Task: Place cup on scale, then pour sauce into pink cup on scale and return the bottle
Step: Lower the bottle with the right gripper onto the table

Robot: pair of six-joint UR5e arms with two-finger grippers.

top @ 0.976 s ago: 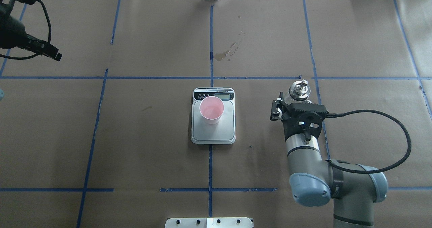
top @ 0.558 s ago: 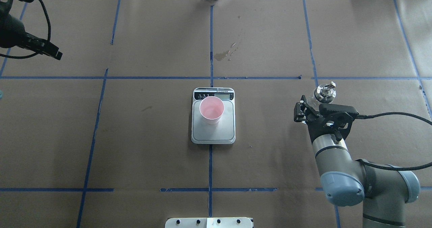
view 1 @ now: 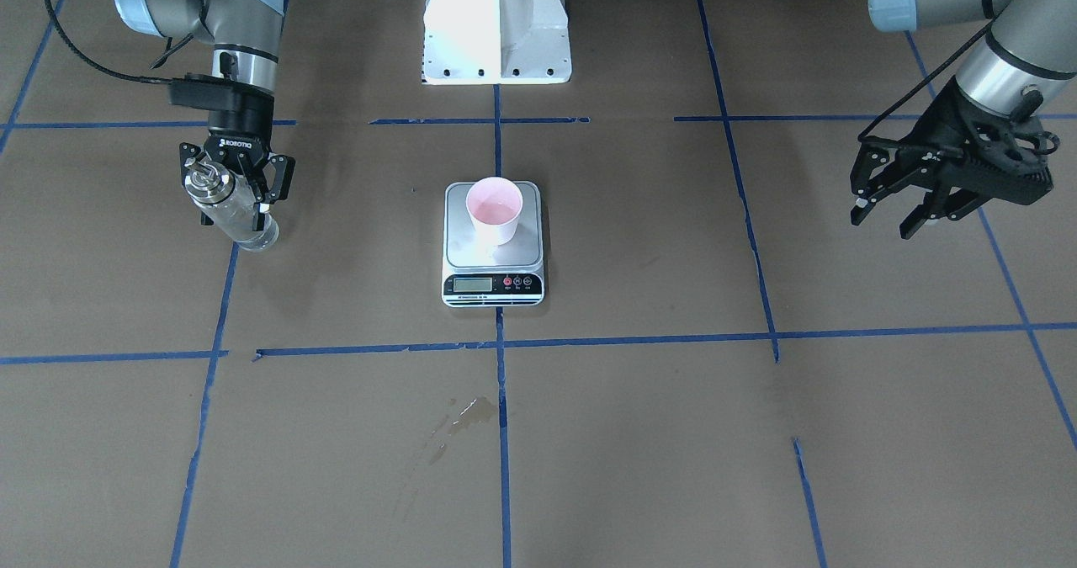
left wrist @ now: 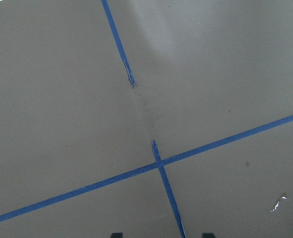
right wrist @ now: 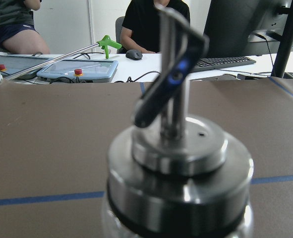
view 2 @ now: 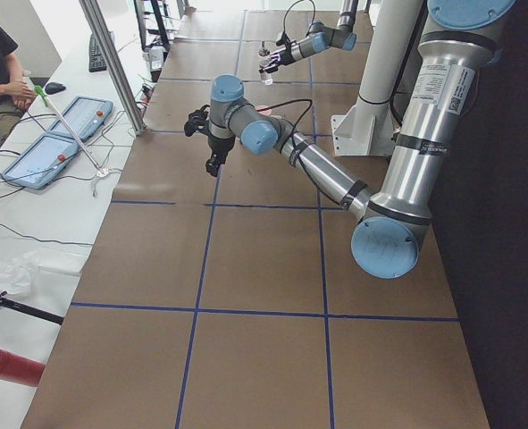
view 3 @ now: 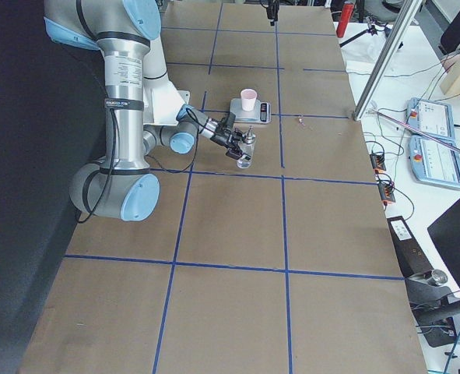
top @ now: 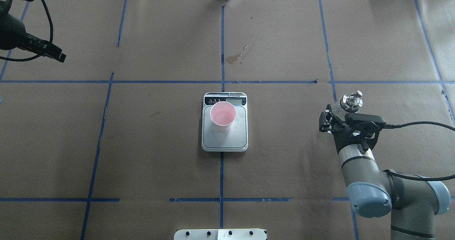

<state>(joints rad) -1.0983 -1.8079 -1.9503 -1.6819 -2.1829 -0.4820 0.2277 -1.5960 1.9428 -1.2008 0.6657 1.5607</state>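
Observation:
The pink-lined cup [top: 223, 115] stands upright on the scale [top: 227, 140] at the table's centre; both also show in the front view, cup [view 1: 494, 204] and scale [view 1: 493, 257]. My right gripper [view 1: 236, 202] is shut on the clear glass bottle [view 1: 250, 227], held tilted, well to the right of the scale. Its metal pourer cap [top: 351, 102] points away from the cup and fills the right wrist view [right wrist: 178, 148]. My left gripper [view 1: 883, 214] is open and empty, far off at the left side.
A wet stain [top: 234, 58] marks the brown paper beyond the scale. The white robot base [view 1: 496, 21] stands at the near edge. Blue tape lines cross the table. Operators sit beyond the far edge [right wrist: 156, 25].
My right arm has carried the bottle further right, away from the scale. The cup, the scale and the left arm have stayed put.

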